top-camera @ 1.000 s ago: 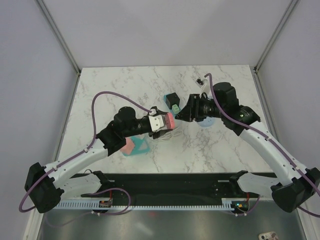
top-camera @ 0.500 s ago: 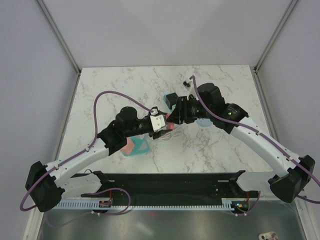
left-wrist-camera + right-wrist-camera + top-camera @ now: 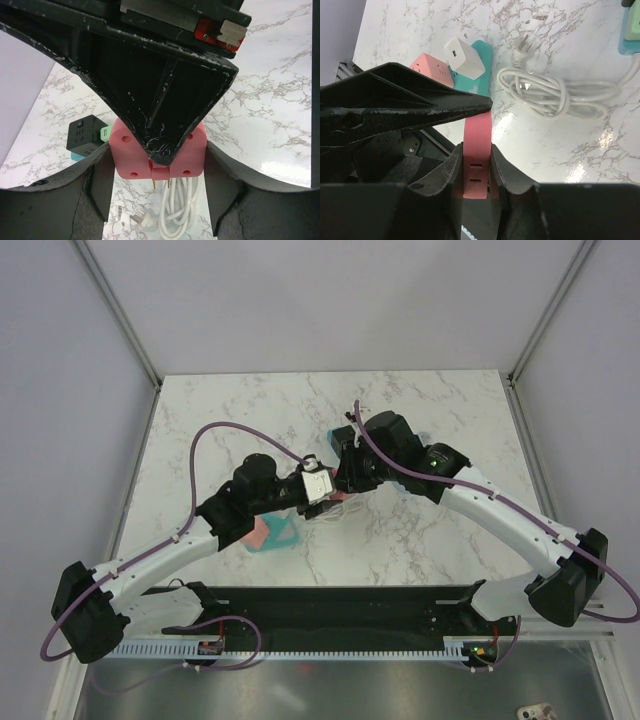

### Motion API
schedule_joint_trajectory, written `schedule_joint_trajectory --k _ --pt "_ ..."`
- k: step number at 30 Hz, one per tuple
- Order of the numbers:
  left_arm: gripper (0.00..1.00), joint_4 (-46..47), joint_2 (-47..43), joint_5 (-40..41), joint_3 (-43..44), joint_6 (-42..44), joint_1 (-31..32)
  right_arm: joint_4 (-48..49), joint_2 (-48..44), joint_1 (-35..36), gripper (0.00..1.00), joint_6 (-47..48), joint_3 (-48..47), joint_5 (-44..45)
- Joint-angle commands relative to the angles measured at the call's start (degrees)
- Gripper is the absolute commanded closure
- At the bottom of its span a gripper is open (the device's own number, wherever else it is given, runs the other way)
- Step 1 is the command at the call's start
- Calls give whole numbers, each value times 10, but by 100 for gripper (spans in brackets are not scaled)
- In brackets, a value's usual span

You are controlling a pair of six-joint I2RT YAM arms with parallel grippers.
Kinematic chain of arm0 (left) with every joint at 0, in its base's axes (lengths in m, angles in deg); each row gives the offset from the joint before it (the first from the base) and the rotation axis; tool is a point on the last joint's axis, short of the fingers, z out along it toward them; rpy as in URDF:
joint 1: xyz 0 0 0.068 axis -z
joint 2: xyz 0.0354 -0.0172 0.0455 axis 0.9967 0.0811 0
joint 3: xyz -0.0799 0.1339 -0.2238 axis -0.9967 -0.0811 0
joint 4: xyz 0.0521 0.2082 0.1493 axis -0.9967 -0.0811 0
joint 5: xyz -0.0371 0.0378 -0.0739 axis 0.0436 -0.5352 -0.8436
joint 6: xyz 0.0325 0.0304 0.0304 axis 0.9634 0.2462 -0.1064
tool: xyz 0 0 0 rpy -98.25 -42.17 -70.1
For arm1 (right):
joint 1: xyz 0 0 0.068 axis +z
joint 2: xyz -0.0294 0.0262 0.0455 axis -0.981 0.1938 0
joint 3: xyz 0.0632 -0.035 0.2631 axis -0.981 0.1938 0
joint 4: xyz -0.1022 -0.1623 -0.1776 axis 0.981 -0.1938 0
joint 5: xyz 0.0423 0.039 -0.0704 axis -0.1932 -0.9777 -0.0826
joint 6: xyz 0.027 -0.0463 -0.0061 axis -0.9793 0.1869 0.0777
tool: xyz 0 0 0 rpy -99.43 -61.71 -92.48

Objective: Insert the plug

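Pink flat square plastic plug block (image 3: pixel 191 152) is up off the marble tabletop (image 3: pixel 580 145), just over the white coiled cable (image 3: pixel 555 92), with two metal pins showing on the edge nearest that cable. Left tool (image 3: pixel 159 170) is closed across its side edges and right tool (image 3: pixel 476 155) is pinched on its flat faces, so both have it. Looks light, rigid, smooth-shelled and probably slippery; grip belongs on the body, clear of the thin pins, which could bend.
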Motion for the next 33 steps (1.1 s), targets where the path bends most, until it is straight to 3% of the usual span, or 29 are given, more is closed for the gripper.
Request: schedule_joint_trajectory --k 1,4,5,6,7,9,15,20,27,33 --pt "98 39 -10 12 25 -7 3 -24 6 5 97 35 -26 45" --pt "63 27 -9 34 34 -28 3 -35 8 -2 100 65 -35 85" --pt "42 20 -9 37 41 -34 3 -42 12 -12 100 97 -48 96" --pt "31 11 -9 39 44 -35 3 -58 16 -25 100 109 -57 90" --pt "27 -10 -11 43 48 -36 3 -66 26 -51 100 125 -66 91" --pt "3 -31 -15 50 59 -42 3 -82 34 -92 100 178 -84 91" --pt "0 -66 -73 84 48 -108 3 -119 81 -211 100 277 -87 123" --pt "0 -117 -106 137 58 -193 2 -143 137 -241 100 310 -98 171" --pt "0 -162 -149 138 29 -193 2 -138 192 -265 100 400 -111 177" --pt "0 -101 -235 173 -52 -172 3 -129 225 -304 100 423 -116 103"
